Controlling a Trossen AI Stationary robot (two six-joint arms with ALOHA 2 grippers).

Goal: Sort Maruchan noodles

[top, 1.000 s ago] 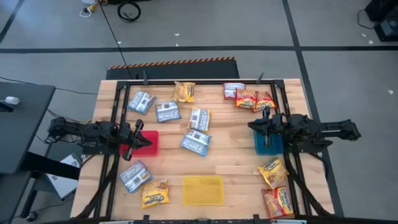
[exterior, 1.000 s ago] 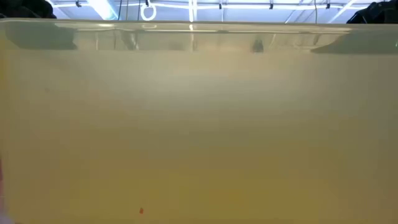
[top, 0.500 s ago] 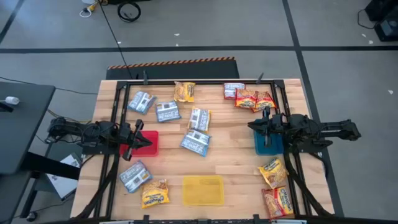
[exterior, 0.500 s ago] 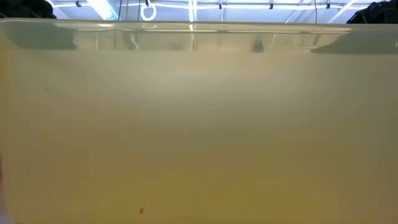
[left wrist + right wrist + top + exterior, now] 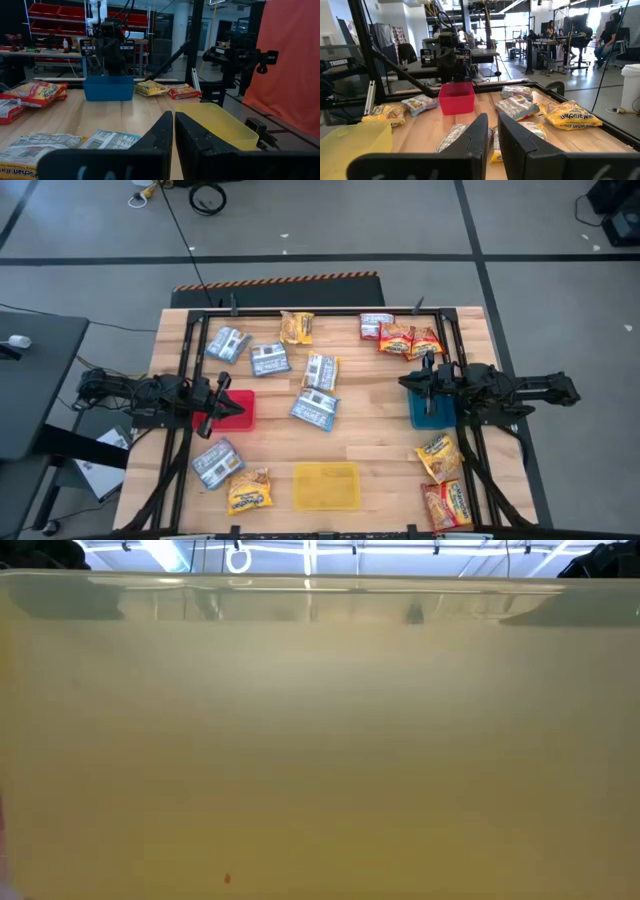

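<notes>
The Maruchan packets lie flat and scattered on the wooden table. Blue-and-white ones (image 5: pixel 269 359) (image 5: pixel 315 408) (image 5: pixel 216 463) are left of centre. Yellow-orange ones are at the far edge (image 5: pixel 296 327), the near left (image 5: pixel 248 491) and the right (image 5: pixel 438 456). Red ones are at the far right (image 5: pixel 397 337) and near right corner (image 5: pixel 447 504). My left gripper (image 5: pixel 240 408) (image 5: pixel 173 117) hovers shut over the red tray (image 5: pixel 230 410). My right gripper (image 5: pixel 403 383) (image 5: pixel 493 120) hovers slightly open by the blue tray (image 5: pixel 432 410). Neither touches a packet.
A yellow tray (image 5: pixel 325 485) sits at the near edge in the middle, and its wall (image 5: pixel 320 740) fills the low view. A black frame (image 5: pixel 300 311) runs along the table's far and side edges. Bare wood lies in the middle between the arms. People sit in the room beyond (image 5: pixel 610 35).
</notes>
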